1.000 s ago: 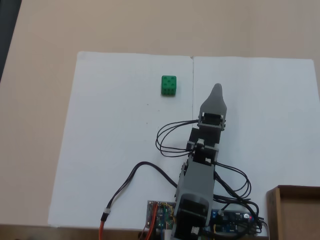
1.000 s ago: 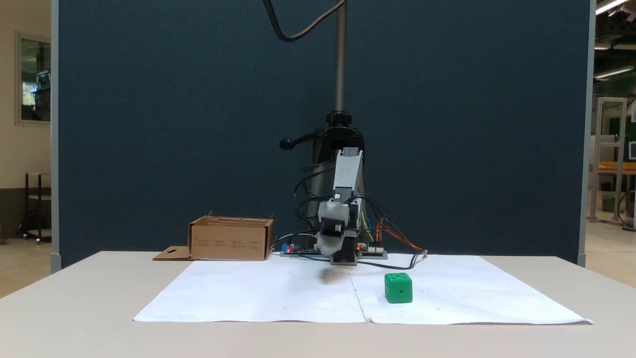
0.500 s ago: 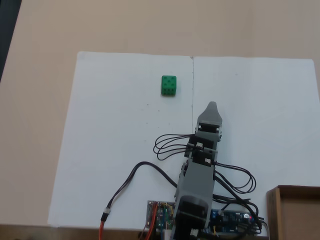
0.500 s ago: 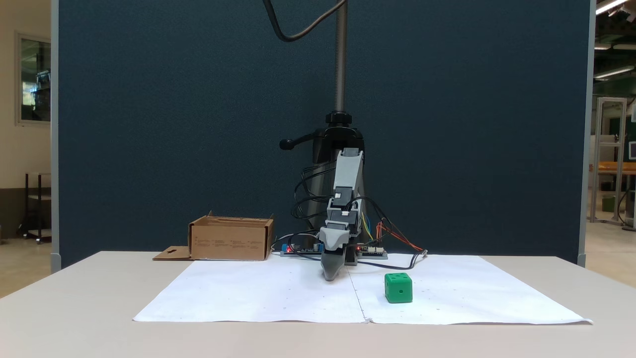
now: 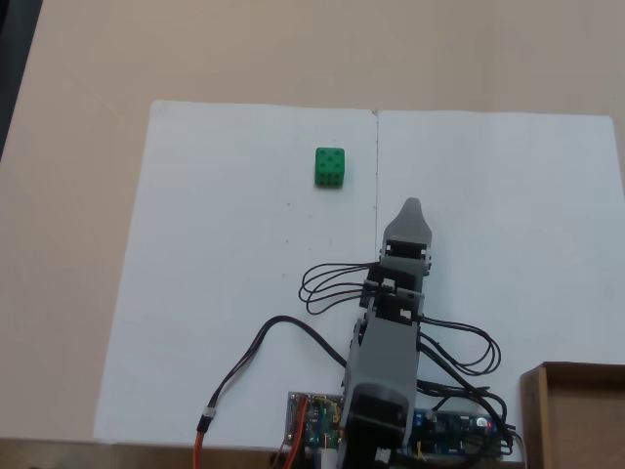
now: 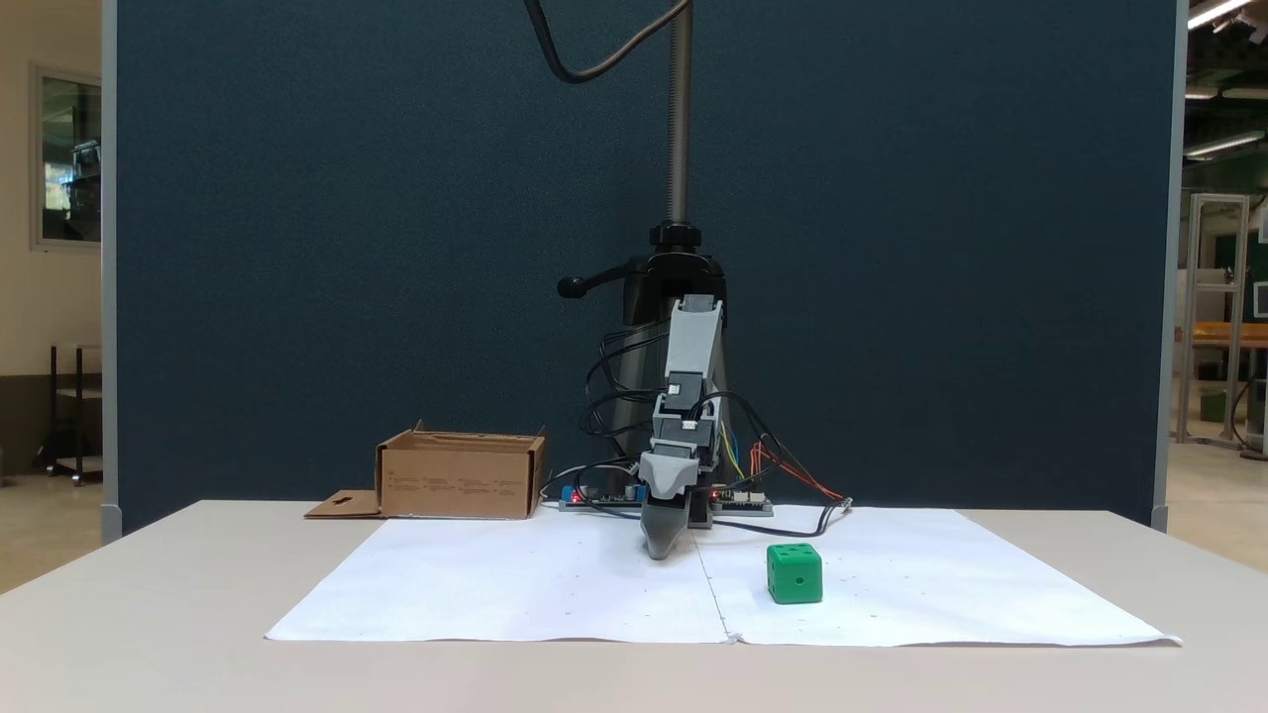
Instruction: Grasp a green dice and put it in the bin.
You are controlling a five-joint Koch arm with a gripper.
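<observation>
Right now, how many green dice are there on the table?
1. The green dice lies on the white paper, apart from the gripper, far from the bin. Part of the bin's inside is hidden from both fixed views, so another could be there.

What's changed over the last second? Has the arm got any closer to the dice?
The gripper drew back toward the arm's base and dropped low over the white paper; a second ago it reached further out and was blurred with motion. Most of that happened early, and it has barely moved in the last half second. So no, it isn't closer. Nothing was grasped. The green dice sits where it was, apart from the gripper, and the bin is unmoved.
</observation>
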